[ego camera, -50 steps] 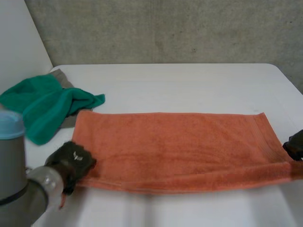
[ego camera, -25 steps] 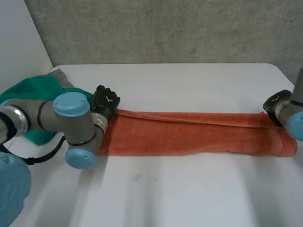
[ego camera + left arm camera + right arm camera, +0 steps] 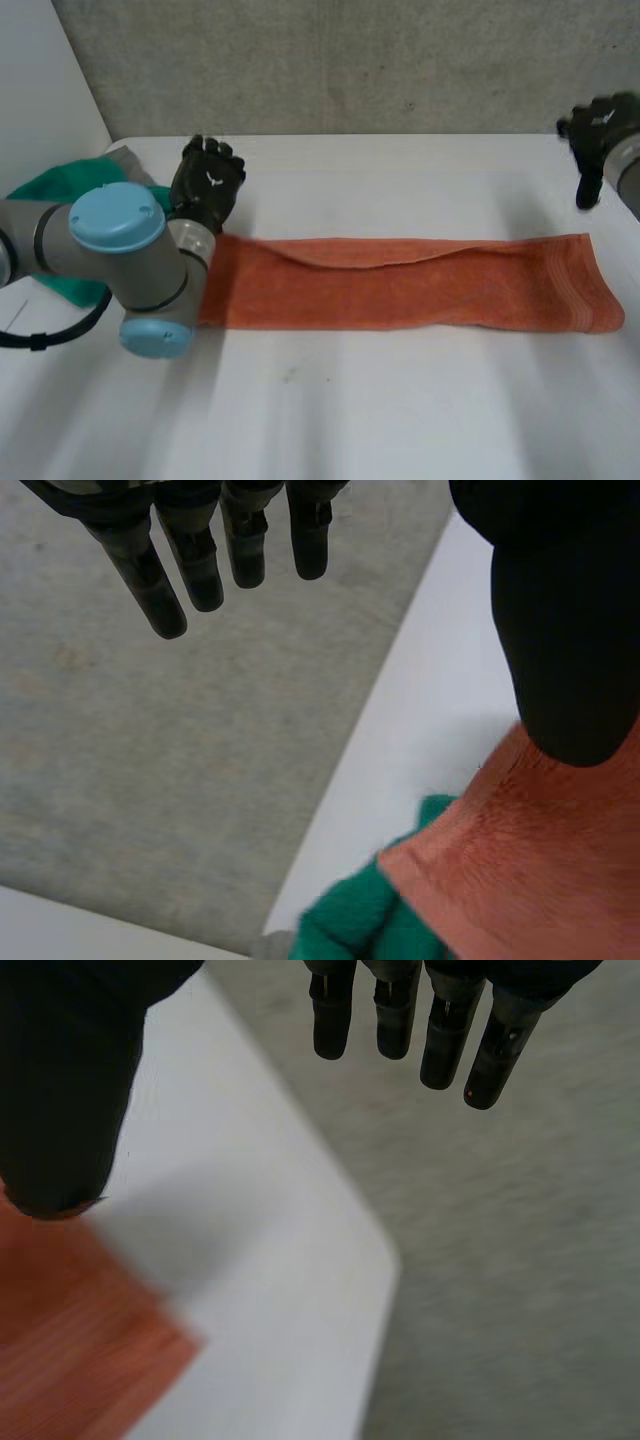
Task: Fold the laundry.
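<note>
An orange towel (image 3: 410, 283) lies folded lengthwise into a long strip across the middle of the white table (image 3: 400, 180). My left hand (image 3: 207, 185) hovers just beyond the strip's left end, fingers (image 3: 190, 560) straight and spread, holding nothing; the towel's corner (image 3: 520, 870) lies under its thumb. My right hand (image 3: 597, 128) is raised above the far right corner of the table, past the strip's right end, fingers (image 3: 440, 1030) straight and empty. The towel's right corner (image 3: 90, 1350) sits below its thumb.
A green cloth (image 3: 50, 200) with a grey one (image 3: 130, 160) beneath is bunched at the table's left edge, close behind my left arm (image 3: 120, 260). The green cloth (image 3: 350, 925) touches the towel's left corner. The table's rounded far right corner (image 3: 370, 1260) lies under my right hand.
Both hands carried the towel's near edge over to the far edge, folding it in half lengthwise. They then let go, opened, and lifted away beyond the towel's ends.
</note>
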Controlling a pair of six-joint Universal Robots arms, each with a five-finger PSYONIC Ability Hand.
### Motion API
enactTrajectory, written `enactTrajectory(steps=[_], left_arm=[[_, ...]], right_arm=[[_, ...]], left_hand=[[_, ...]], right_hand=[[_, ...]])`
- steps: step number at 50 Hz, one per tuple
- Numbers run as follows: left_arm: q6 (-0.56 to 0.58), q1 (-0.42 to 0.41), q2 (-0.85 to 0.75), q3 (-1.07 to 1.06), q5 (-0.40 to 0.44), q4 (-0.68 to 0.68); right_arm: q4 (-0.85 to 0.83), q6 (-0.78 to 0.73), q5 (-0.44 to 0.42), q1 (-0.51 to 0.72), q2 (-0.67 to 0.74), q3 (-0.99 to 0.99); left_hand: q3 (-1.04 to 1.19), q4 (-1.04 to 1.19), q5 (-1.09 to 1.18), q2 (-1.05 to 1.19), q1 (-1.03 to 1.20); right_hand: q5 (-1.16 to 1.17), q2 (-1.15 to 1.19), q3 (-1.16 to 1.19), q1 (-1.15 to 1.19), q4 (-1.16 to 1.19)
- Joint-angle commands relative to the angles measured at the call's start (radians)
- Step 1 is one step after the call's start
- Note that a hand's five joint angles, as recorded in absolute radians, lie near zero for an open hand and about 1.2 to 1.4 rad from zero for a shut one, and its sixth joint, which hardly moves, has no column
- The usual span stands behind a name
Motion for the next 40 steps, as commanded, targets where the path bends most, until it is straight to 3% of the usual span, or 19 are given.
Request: enactTrajectory(steps=[1,8,14,19,23,27,28,30,33,38,39,40], left_arm=[[-0.019,0.016,0.003,-0.104,0.062,-0.065],[-0.031,0.044,0.040,-0.205,0.068,-0.083],[-0.099,0.038,0.078,-0.257,0.071,-0.065],[-0.146,0.050,0.067,-0.218,0.072,-0.048],[-0.154,0.052,0.040,-0.156,0.077,-0.049],[-0.155,0.061,-0.018,-0.095,0.104,-0.060],[-0.160,0.069,-0.035,-0.074,0.133,-0.068],[-0.168,0.076,-0.043,-0.064,0.172,-0.089],[-0.194,0.092,-0.052,-0.041,0.249,-0.147],[-0.238,0.102,-0.106,0.054,0.298,-0.241],[-0.241,0.102,-0.123,0.075,0.296,-0.261],[-0.243,0.105,-0.153,0.123,0.296,-0.304]], right_arm=[[0.098,-0.015,-0.075,-0.079,-0.015,0.206],[-0.093,0.000,-0.167,-0.184,-0.104,0.480],[-0.127,0.003,-0.261,-0.247,-0.121,0.617],[-0.189,0.003,-0.334,-0.261,-0.124,0.651],[-0.198,0.005,-0.368,-0.257,-0.123,0.613],[-0.152,0.040,-0.380,-0.254,-0.065,0.516],[-0.120,0.062,-0.380,-0.254,-0.022,0.469],[-0.085,0.080,-0.380,-0.252,0.017,0.412],[-0.016,0.108,-0.382,-0.237,0.075,0.306],[0.052,0.137,-0.379,-0.206,0.185,0.150],[0.066,0.152,-0.373,-0.195,0.225,0.095],[0.075,0.160,-0.370,-0.189,0.245,0.067]], left_hand=[[-0.038,-0.034,-0.043,-0.031,-0.035],[-0.032,-0.028,-0.038,-0.026,-0.029],[0.003,0.007,-0.002,0.010,0.006],[0.003,0.007,-0.002,0.010,0.006],[0.050,0.054,0.044,0.056,0.053],[0.379,0.382,0.373,0.385,0.381],[0.644,0.648,0.638,0.650,0.647],[0.802,0.805,0.796,0.808,0.804],[0.779,0.783,0.773,0.785,0.781],[0.691,0.695,0.685,0.697,0.694],[0.635,0.639,0.629,0.641,0.638],[0.402,0.406,0.396,0.408,0.405]], right_hand=[[-0.067,-0.052,-0.039,-0.029,-0.059],[-0.052,-0.037,-0.024,-0.014,-0.044],[0.025,0.040,0.053,0.063,0.033],[0.289,0.304,0.317,0.327,0.297],[0.342,0.357,0.371,0.380,0.350],[0.457,0.472,0.485,0.495,0.464],[0.471,0.486,0.500,0.509,0.479],[0.486,0.501,0.514,0.524,0.494],[0.542,0.557,0.570,0.580,0.550],[0.536,0.551,0.564,0.574,0.544],[0.455,0.470,0.483,0.493,0.463],[0.332,0.347,0.360,0.370,0.340]])
